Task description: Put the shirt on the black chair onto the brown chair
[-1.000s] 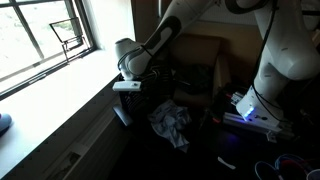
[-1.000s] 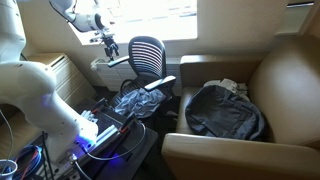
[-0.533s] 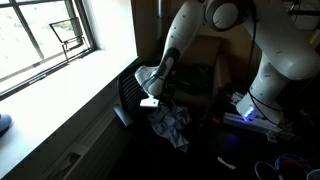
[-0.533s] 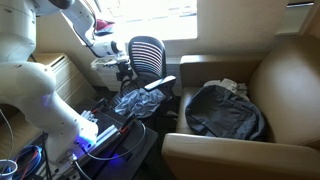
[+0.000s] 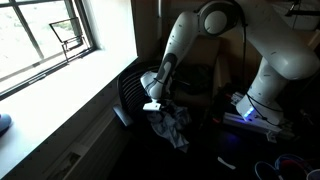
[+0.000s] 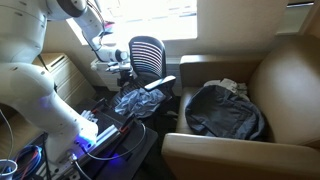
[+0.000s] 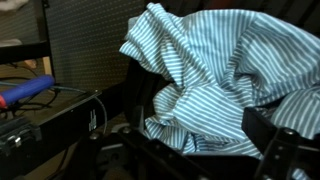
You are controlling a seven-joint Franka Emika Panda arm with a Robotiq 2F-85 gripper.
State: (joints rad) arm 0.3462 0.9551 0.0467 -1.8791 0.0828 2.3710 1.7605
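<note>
A blue-and-white striped shirt point(image 5: 170, 122) point(image 6: 135, 100) lies crumpled on the seat of the black office chair point(image 6: 148, 55) point(image 5: 128, 90). It fills the wrist view point(image 7: 210, 70). My gripper point(image 5: 152, 103) point(image 6: 122, 68) hangs just above the shirt's edge, beside the chair's backrest. In the wrist view the gripper point(image 7: 195, 150) is open, its dark fingers spread on either side of the cloth and holding nothing. The brown armchair point(image 6: 290, 80) stands next to the black chair.
A black backpack point(image 6: 225, 110) lies on the brown chair's seat. The base of my arm with a blue light point(image 6: 100, 130) point(image 5: 250, 115) and cables sits beside the black chair. A bright window and sill point(image 5: 45, 40) run along one side.
My arm has come down from above the chair's backrest to just over the shirt. The gripper has stayed open. The shirt has not moved.
</note>
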